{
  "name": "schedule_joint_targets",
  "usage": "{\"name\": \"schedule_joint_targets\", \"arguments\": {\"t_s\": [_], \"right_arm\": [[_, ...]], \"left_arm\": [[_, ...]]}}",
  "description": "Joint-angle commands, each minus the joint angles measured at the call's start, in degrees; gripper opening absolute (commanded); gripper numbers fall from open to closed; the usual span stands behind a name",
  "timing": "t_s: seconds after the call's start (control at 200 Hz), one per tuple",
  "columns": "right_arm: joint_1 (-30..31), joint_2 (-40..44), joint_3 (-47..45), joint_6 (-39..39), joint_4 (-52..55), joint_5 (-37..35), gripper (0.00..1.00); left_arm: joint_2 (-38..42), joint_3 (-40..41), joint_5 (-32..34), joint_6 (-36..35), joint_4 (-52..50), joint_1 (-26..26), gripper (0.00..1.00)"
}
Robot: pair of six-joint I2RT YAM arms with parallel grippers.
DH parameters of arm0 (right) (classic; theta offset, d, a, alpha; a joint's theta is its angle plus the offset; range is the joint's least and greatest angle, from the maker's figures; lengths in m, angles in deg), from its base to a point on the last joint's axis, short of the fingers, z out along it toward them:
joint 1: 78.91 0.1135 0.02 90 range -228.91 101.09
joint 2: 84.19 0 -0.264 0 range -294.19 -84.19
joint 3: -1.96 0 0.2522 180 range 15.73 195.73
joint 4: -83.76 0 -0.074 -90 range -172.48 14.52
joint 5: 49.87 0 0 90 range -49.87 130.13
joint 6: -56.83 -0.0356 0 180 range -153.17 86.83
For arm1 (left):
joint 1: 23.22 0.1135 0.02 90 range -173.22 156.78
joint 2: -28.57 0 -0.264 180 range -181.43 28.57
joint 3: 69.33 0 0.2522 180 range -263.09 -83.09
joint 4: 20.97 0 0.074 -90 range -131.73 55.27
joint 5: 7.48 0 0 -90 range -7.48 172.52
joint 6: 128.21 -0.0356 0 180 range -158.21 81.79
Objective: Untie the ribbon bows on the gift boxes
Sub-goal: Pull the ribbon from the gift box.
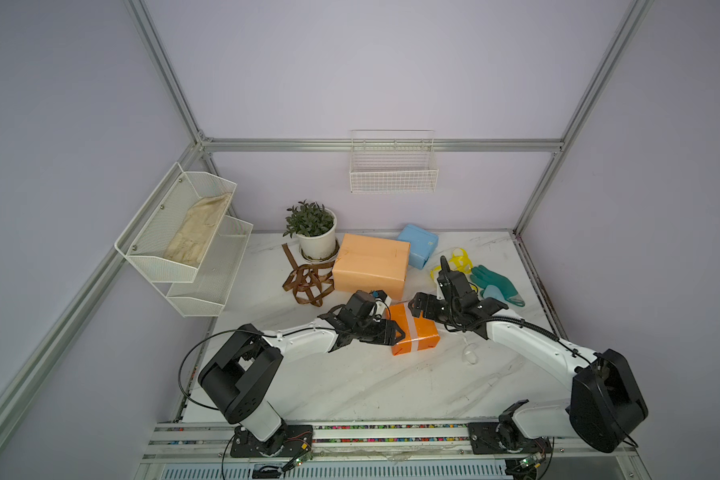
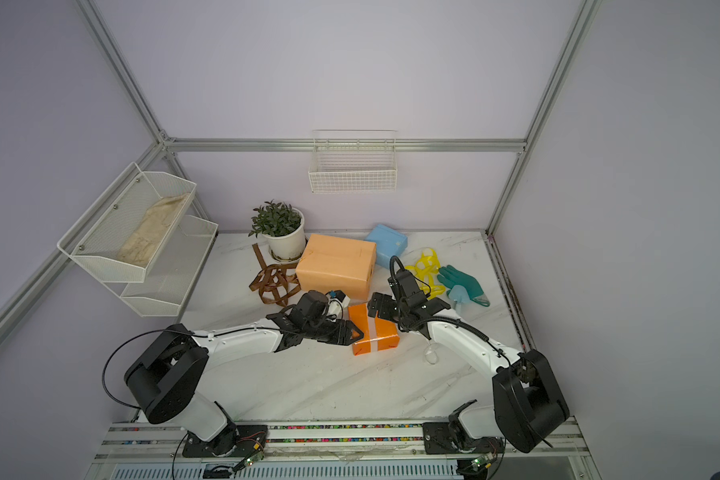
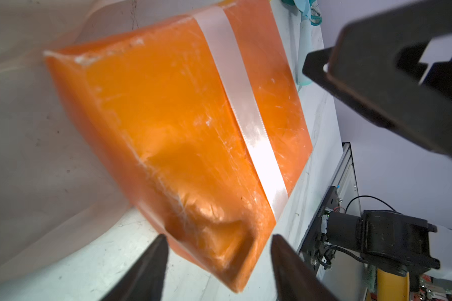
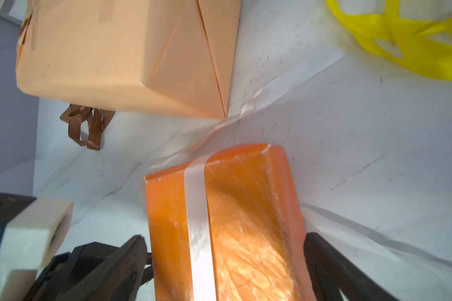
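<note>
Inside upr rack tier (image 1: pixel 155 232): beige cloth (image 1: pixel 200 232)

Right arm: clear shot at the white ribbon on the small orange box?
Probably yes. The right gripper hangs open astride the orange box, and the white ribbon lies bare on top between its jaws. The left gripper sits at a corner of the box, off the ribbon.

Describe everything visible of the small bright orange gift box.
The bright orange box is a small block wrapped in glossy, creased paper, scuffed white at its edges. A flat white ribbon band crosses its top; no bow shows. It rests on the marble table, one end within the open right pincer, one corner within the open left pincer.
</note>
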Motion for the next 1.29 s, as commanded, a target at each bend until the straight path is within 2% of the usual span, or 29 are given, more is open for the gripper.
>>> {"name": "schedule_joint_targets", "arguments": {"t_s": [0.0, 0.175, 0.2, 0.23, 0.285, 0.38, 0.485, 0.59, 0.96, 1.015, 1.06, 1.29], "right_arm": [[-0.66, -0.18, 1.80, 2.67, 3.35, -4.84, 0.97], [-0.83, 1.98, 4.84, 7.43, 8.72, -4.26, 0.97], [-0.81, 2.07, 5.50, 7.84, 9.68, -4.35, 0.94], [-0.79, 1.84, 6.62, 8.82, 11.36, -5.23, 0.90], [-0.74, 0.88, 9.20, 9.87, 14.65, -4.44, 0.78], [0.99, -2.39, 13.35, 9.84, 19.56, -1.93, 0.65], [4.66, -4.10, 15.30, 8.42, 22.44, -2.27, 0.61], [6.90, -5.97, 15.23, 6.66, 23.27, -1.82, 0.51], [11.54, -12.23, 16.90, 4.61, 24.63, -11.26, 0.47], [11.87, -13.07, 17.05, 4.48, 23.95, -12.73, 0.44], [12.29, -13.84, 17.38, 4.50, 23.36, -13.09, 0.40], [13.92, -17.72, 19.05, 4.30, 23.29, -15.21, 0.40]], "left_arm": [[3.99, 2.13, 3.64, 1.13, 3.09, 0.10, 1.00], [10.12, 3.23, 13.61, 1.63, 2.10, 1.56, 1.00], [10.17, 3.19, 14.22, 1.65, 2.25, 1.99, 1.00], [12.18, 3.27, 13.92, 1.56, 2.59, 2.70, 1.00], [12.18, 3.35, 10.98, 0.54, 3.88, 3.91, 1.00], [11.29, 3.37, 7.55, -1.14, 5.75, 4.18, 1.00], [7.80, 3.04, 6.21, -2.01, 5.64, 4.23, 0.90], [5.41, 3.26, 6.16, -2.29, 6.45, 4.23, 0.82], [-0.91, -1.23, 7.60, -4.74, 4.82, 4.23, 0.80], [-1.37, -1.69, 7.66, -5.10, 4.43, 4.20, 0.79], [-1.48, -1.74, 8.19, -5.13, 4.48, 4.23, 0.78], [-2.23, -1.51, 9.06, -5.32, 4.27, 4.49, 0.79]]}}
